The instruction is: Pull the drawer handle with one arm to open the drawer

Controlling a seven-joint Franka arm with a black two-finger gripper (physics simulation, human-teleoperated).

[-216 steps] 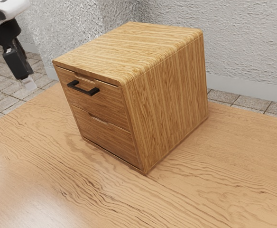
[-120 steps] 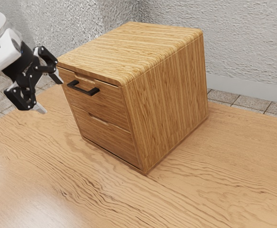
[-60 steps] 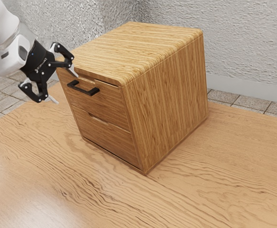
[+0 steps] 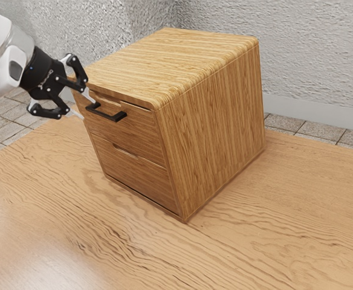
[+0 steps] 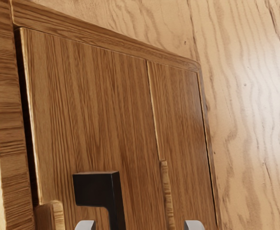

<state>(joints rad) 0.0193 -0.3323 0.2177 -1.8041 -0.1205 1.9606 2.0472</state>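
Since half a second ago the gripper point(image 4: 81, 106) has only tilted a little beside the handle, staying at about its level, its tips now nearer each other and the handle's near end. At the exterior view's left, the claw now stands spread apart, with nothing clamped, and its tips are right at the near end of the black handle point(image 4: 107, 113). I cannot tell from this side whether they touch it. In the wrist view the grey fingertips point(image 5: 85, 224) sit on either side of the dark bar, with the bar close to one of them, so the hand seems lined up to straddle it. Moving right, the handle sits on the top drawer point(image 4: 131, 130), whose front lies flush with the cabinet point(image 4: 213, 121), so the drawer is shut and no pulling has begun. Below it the lower drawer point(image 4: 134, 169) is also closed. The cabinet stands on the wooden table point(image 4: 255, 229), which stretches away to the exterior view's right. By my reading, the approach is nearly finished. The fingers have yet to slide fully over the bar and close on it, and after that comes the whole pull outward from the cabinet face.
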